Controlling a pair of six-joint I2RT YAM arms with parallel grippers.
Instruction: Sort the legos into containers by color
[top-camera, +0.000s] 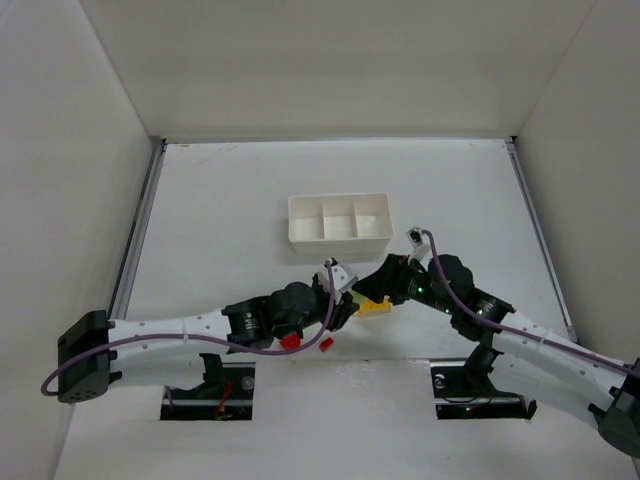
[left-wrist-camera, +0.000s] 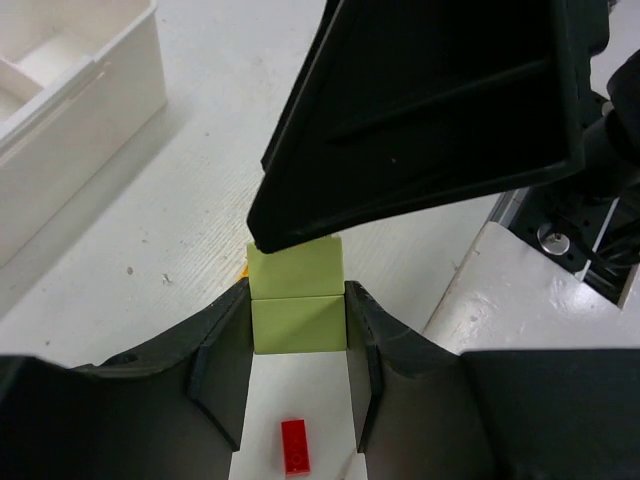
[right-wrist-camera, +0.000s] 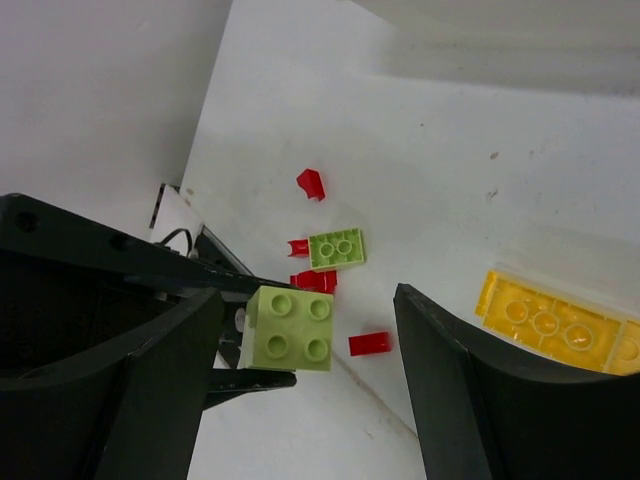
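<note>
**Q:** Where is the destination, and what could go wrong on the way to it?
**A:** The white three-compartment tray lies ahead of the left gripper and off to one side, close by. The carry is short, but a weak pinch could still fail before the tray is reached.

**Q:** What is each gripper doing?
**A:** The left gripper is pinching a light-green studded brick by two opposite faces, clear of the table. The right gripper is spread, holds nothing, and has that brick between its fingers. Whether it touches the brick cannot be told.

**Q:** What is the main hazard?
**A:** Gripper-to-gripper contact. Bumping one gripper against the other would likely knock the brick out of the pinch.

**Q:** What would follow?
**A:** Below the right gripper lie a yellow studded brick, a second light-green brick and several red bits. A dropped brick would probably scatter the red bits, leaving them harder to pick up.
</note>
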